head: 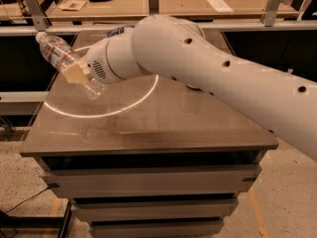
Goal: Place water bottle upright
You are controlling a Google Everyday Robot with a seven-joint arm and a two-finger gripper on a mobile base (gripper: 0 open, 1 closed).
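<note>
The water bottle [62, 55], clear ribbed plastic with a small white cap at its upper left end, is tilted and held in the air above the left part of the brown table [148, 128]. My gripper [76, 73], at the end of the thick white arm that comes in from the right, is shut on the water bottle around its middle. One pale finger [74, 73] lies across the bottle. The bottle's base points down and right, close above the tabletop. The arm hides the middle and back of the table.
A bright ring of light [99, 110] lies on the tabletop. Drawers [148, 187] sit below the table. A wooden bench [163, 1] with papers and metal posts runs along the back. The floor is speckled.
</note>
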